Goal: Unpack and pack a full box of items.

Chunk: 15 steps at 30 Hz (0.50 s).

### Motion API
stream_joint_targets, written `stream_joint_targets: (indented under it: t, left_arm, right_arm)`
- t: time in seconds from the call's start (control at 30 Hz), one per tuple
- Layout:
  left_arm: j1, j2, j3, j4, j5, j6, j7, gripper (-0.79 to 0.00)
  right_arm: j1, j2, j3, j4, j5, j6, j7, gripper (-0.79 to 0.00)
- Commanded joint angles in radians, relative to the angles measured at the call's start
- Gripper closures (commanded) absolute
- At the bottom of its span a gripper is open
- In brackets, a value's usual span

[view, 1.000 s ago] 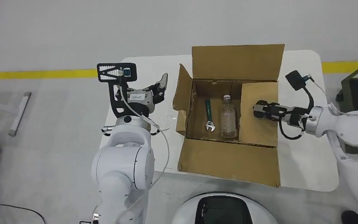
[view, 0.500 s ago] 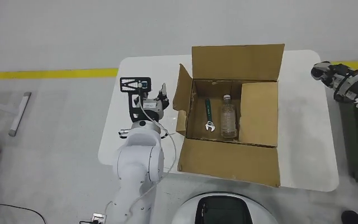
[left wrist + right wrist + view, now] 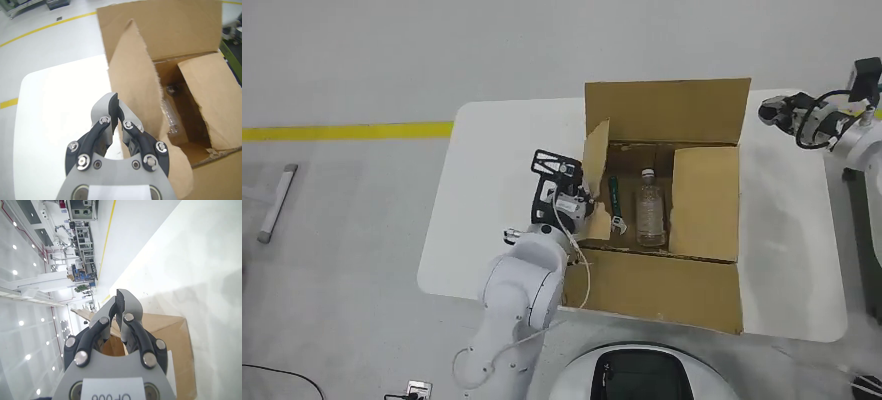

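Cardboard: the box (image 3: 662,290) stands open on the white worktop (image 3: 492,200), right of centre, with its far flap (image 3: 667,110) upright.
Contents: you have a green-handled wrench (image 3: 614,207) and a clear bottle (image 3: 648,210) lying side by side on the box floor, wrench to the left.
Long axes: both run near to far. The bottle's cap is at the far end and the wrench's jaw is at the near end.
Nearer arm: your left hand (image 3: 115,100) is just outside the box's left wall, right against the left flap (image 3: 132,85), so it is the nearer one. Its fingers are drawn almost together.
Other arm: your right hand (image 3: 118,295) is over the far right corner of the worktop, just right of the box's far flap, fingers pressed together and holding nothing.
Relation that matters: the items lie to the right of your left hand, with the raised left flap standing between hand and wrench. I judge that flap has to be cleared before you can reach in.
Hidden: the right flap (image 3: 704,200) folds in over the right part of the box, so you cannot see what lies beneath it. From the left wrist the wrench is behind the left flap. Whether the left fingers pinch that flap's edge or only rest beside it is hard to make out.
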Motion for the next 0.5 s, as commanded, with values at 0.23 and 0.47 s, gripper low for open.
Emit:
stream_joint_targets:
  t: [0.23, 0.47]
  left_arm:
    - [-0.004, 0.006, 0.061, 0.012, -0.059, -0.156, -0.06, 0.0]
    - [-0.008, 0.011, 0.075, 0.031, -0.064, -0.195, -0.119, 0.0]
  right_arm:
    - [0.106, -0.007, -0.097, 0.112, 0.023, -0.012, 0.032, 0.0]
    - [0.155, -0.007, -0.123, 0.185, 0.07, -0.097, 0.099, 0.0]
